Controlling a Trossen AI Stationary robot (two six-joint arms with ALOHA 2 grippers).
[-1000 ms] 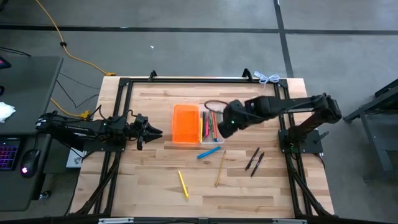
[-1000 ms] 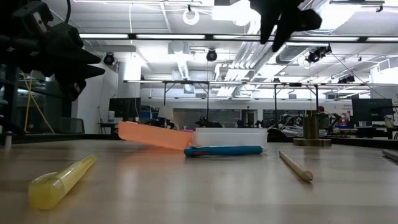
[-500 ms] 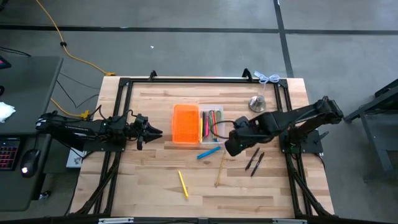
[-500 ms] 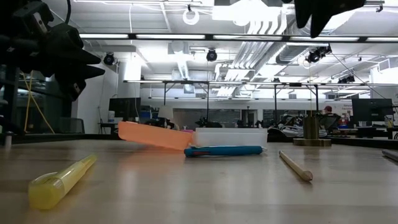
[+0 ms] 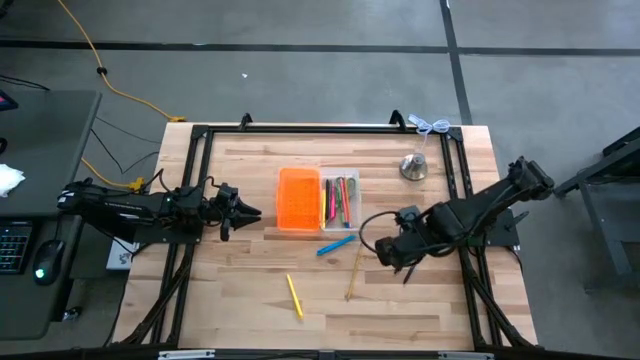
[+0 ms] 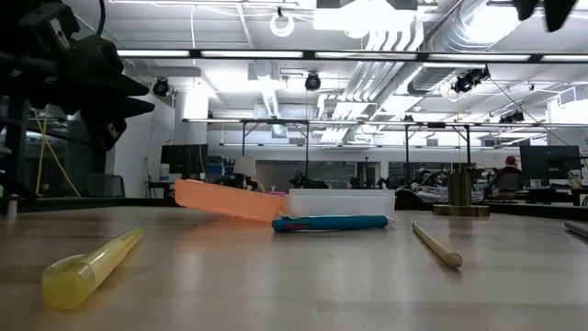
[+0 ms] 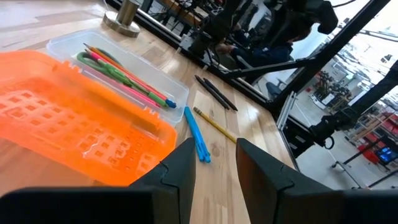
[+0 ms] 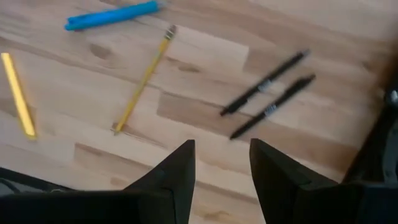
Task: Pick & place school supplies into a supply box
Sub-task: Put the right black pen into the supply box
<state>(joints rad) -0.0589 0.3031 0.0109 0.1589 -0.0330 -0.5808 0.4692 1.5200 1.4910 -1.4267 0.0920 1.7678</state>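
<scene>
Two black pens [image 8: 267, 93] lie side by side on the table just ahead of the right gripper [image 8: 221, 171], whose open, empty jaws hang above them; the pickup appears to be the step in hand. Next it must drop and straddle one pen. The supply box [image 5: 318, 200], part-filled, sits well beyond those jaws; a blue marker [image 5: 336, 245], pencil [image 5: 354, 271] and yellow highlighter [image 5: 294, 296] wait. The left gripper [image 7: 212, 168] idles, jaws parted, facing the box.
</scene>
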